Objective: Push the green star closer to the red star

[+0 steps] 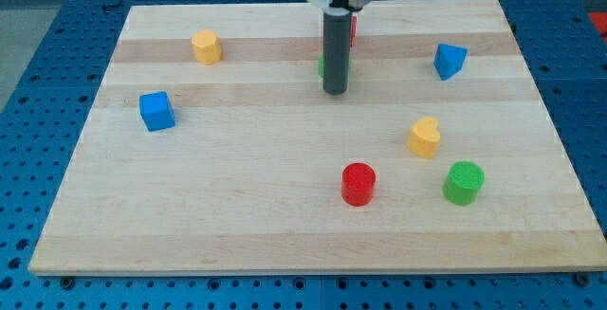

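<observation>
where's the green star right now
The green star sits near the view's top centre, mostly hidden behind my tip, just below the red star.

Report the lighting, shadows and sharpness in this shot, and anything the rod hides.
Camera view: even, soft overhead light, no glare on the board; red cylinder and green cylinder cast only faint, short shadows; edges crisp throughout, no blur. My tip sits in front of the green star, mostly hiding it; the red star shows as a sliver.

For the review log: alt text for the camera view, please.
My tip rests at the board's top centre, mostly hiding a green block and a red block behind the rod. Six more blocks lie scattered around.
</observation>
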Controlling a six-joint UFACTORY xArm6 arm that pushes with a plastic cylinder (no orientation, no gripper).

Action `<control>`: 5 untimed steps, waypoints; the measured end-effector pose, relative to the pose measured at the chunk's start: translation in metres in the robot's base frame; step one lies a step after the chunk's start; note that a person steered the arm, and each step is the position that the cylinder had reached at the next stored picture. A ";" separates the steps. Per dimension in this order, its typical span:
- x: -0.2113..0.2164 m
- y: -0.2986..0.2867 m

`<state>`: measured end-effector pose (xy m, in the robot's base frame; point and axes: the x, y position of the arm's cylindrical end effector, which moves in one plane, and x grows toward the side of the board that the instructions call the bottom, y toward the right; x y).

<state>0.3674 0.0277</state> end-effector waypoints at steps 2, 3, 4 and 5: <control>-0.007 0.000; 0.000 -0.039; -0.020 -0.063; -0.031 -0.057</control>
<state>0.3360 -0.0294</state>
